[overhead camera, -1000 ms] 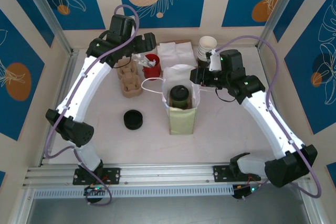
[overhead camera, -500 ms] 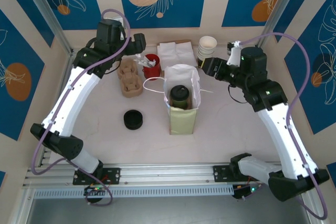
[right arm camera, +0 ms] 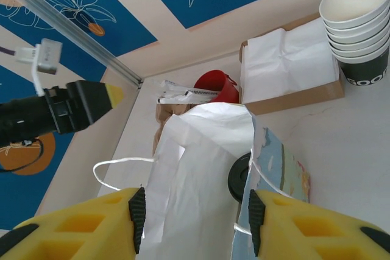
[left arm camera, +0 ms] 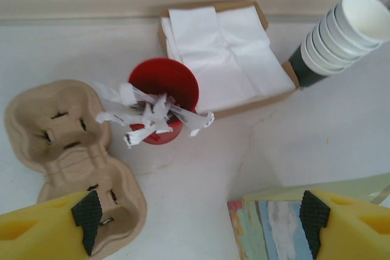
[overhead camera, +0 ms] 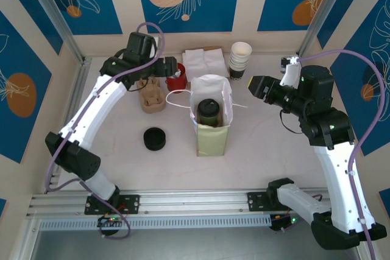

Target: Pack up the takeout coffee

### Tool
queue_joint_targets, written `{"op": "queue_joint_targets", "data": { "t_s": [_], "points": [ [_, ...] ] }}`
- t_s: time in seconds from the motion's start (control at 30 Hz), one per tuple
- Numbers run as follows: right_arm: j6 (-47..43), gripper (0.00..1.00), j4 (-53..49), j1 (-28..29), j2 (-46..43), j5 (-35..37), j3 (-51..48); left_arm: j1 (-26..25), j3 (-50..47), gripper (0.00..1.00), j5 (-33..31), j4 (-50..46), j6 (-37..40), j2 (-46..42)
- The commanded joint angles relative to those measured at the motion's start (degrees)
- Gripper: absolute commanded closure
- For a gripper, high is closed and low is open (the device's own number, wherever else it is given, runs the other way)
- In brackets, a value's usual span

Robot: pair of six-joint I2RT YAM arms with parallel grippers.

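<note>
Item 1, takeout coffee (overhead camera: pixel 208 111): you will find it upright inside the open paper bag (overhead camera: pixel 212 138), black lid up, at the middle of the table (overhead camera: pixel 274 150).

Item 2, left gripper (left arm camera: pixel 200 226): your left claw stands wide open and empty, above the red cup (left arm camera: pixel 163 92) and the cardboard cup carrier (left arm camera: pixel 70 144), near the table's far edge.

Item 3, right gripper (right arm camera: pixel 195 214): jaws partly apart, holding nothing, to the right of the bag and clear of it.

Item 4, far edge: napkin tray (overhead camera: pixel 204 62); stacked cream cups (overhead camera: pixel 240 59) beside it.

Item 5, left half: low stack of black lids (overhead camera: pixel 155 139), apart from the bag.
</note>
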Motion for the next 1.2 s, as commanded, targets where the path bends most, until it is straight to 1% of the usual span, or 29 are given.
{"op": "queue_joint_targets", "data": {
  "t_s": [0.0,0.1,0.2,0.3,0.4,0.5,0.6,0.67,0.83,0.97,1.17],
  "points": [
    [-1.38,0.52,-0.88,-1.01,1.11,-1.55,1.85,0.75,1.45,0.15,2.81,2.21,2.14,2.15],
    [-1.93,0.53,-0.3,-1.38,1.97,-1.59,2.53,1.05,4.47,0.16,-0.53,1.03,2.23,4.93],
    [-2.73,0.53,1.44,-1.81,2.68,-1.84,2.15,1.86,7.12,0.19,-1.82,0.26,1.62,8.2],
    [-3.66,0.54,2.04,-2.34,4.09,-2.38,2.67,3.23,8.07,0.23,-1.48,1.55,0.01,10.78],
    [-4.05,0.53,3.52,-2.95,5.27,-3.38,2.47,5.11,9.14,0.3,-1.2,2.44,-2.41,12.83],
    [-4.28,0.53,4.03,-3.3,6.43,-3.8,2.16,7.02,9.24,0.33,1.5,4.35,-5.17,14.12],
    [-4.48,0.54,4.2,-3.66,7.29,-4.48,1.92,8.4,9.53,0.41,1.69,5.51,-7.12,15.35],
    [-4.63,0.54,4.54,-3.85,7.57,-5.18,1.59,9.18,10.46,0.42,2.96,5.75,-7.95,16.69],
    [-4.31,0.54,5.09,-4.0,6.74,-5.42,-0.42,9.58,13.49,0.48,4.51,3.8,-9.7,20.29],
    [-4.48,0.54,5.46,-4.14,5.63,-5.34,-1.75,9.58,12.82,0.53,5.52,3.71,-10.23,20.16],
    [-4.13,0.54,6.38,-4.19,4.22,-5.42,-3.69,9.57,12.71,0.55,5.81,2.91,-9.9,19.85]
  ]
}}
